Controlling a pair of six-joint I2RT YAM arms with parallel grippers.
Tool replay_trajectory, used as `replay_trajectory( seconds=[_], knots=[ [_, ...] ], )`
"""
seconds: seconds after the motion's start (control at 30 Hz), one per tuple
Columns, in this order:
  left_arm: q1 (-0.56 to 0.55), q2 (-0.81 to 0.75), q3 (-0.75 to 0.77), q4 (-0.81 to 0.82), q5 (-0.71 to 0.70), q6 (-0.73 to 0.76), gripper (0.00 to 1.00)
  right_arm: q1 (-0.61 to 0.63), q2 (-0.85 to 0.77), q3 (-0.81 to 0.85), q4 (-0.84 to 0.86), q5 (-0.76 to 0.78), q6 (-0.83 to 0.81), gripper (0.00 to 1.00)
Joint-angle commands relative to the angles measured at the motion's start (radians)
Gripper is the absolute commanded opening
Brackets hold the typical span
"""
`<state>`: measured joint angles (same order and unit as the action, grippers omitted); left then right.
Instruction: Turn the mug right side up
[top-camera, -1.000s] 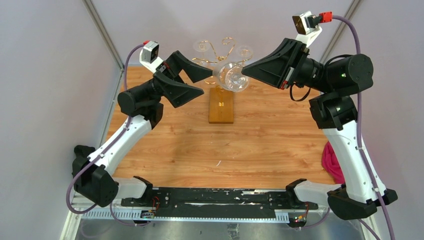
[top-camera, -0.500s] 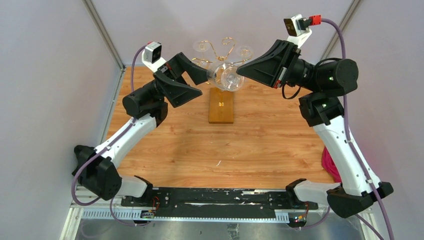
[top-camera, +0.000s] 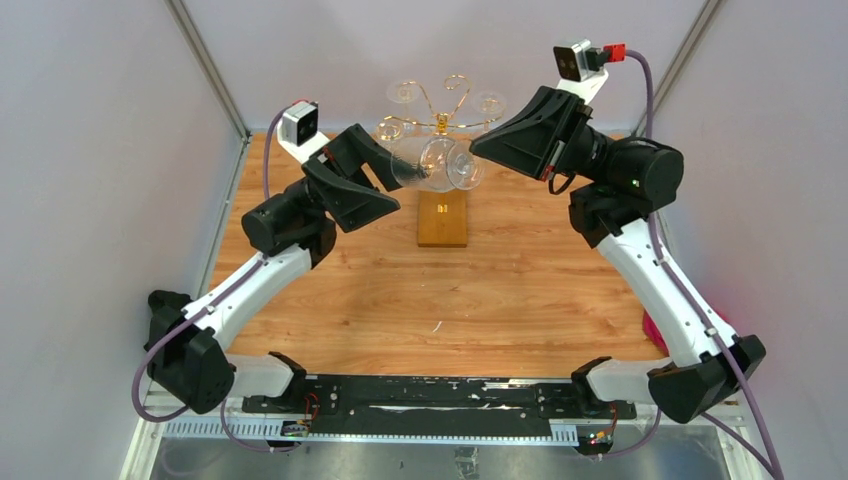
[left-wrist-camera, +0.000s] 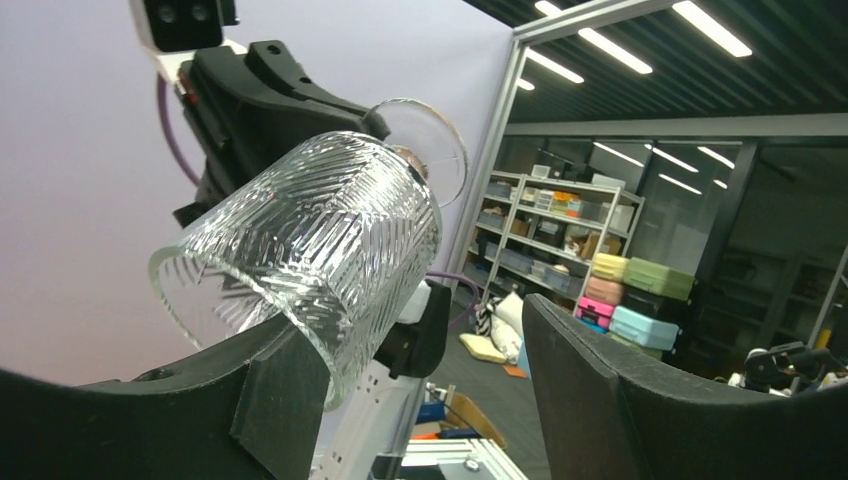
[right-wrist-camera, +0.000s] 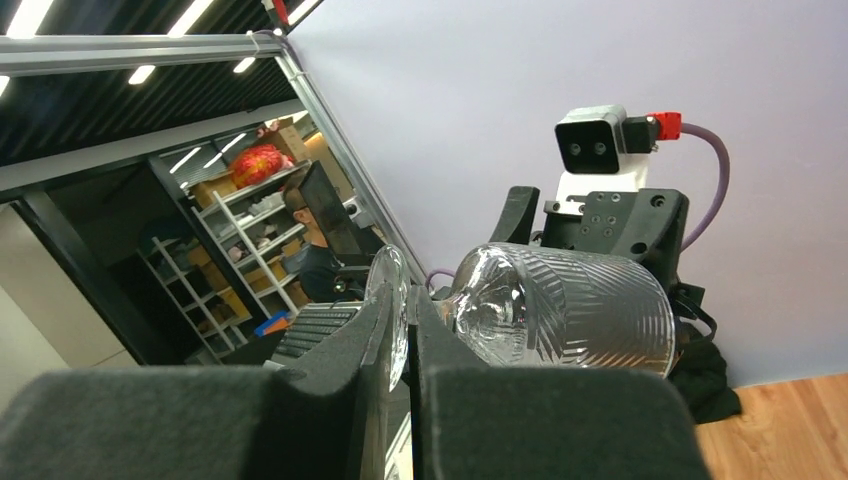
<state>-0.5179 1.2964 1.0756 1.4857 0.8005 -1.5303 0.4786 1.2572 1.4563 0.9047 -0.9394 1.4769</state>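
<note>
mug (top-camera: 425, 165) axis horizontal, upper centre, mouth toward frame left; right hand (top-camera: 476, 150) pinches foot; left hand (top-camera: 395, 188) wide at bowl; earlier seen end-on, further right.

mug (left-wrist-camera: 300, 240) rim: partly behind left gripper (left-wrist-camera: 410, 330) | pink cloth (top-camera: 650, 328): mostly behind right arm (top-camera: 660, 285)

Glowing evenly and brightly in the overhead view, throwing only faint shadows onto the table (top-camera: 540, 290). Streaming from ceiling strips (left-wrist-camera: 710, 25) at upper right of the left wrist view, glinting off the glass (left-wrist-camera: 320, 240). Blurring the near fingers (right-wrist-camera: 200, 420) along the bottom of both wrist views.
</note>
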Motion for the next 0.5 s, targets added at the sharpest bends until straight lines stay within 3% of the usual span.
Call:
replay_trajectory(
  seconds=[0.0, 0.17, 0.37, 0.47],
  knots=[
    [-0.024, -0.042, -0.019, 0.052, -0.009, 0.011, 0.7, 0.019, 0.022, -0.066, 0.243, 0.048, 0.095, 0.0],
    [-0.027, -0.049, -0.026, 0.052, -0.019, 0.015, 0.65, 0.042, 0.021, -0.14, 0.288, 0.058, 0.106, 0.0],
    [-0.03, -0.062, -0.067, 0.053, -0.028, 0.027, 0.52, 0.08, 0.018, -0.214, 0.3, 0.067, 0.09, 0.0],
    [-0.031, -0.072, -0.079, 0.053, -0.031, 0.031, 0.37, 0.094, 0.031, -0.23, 0.281, 0.062, 0.075, 0.0]
  ],
)
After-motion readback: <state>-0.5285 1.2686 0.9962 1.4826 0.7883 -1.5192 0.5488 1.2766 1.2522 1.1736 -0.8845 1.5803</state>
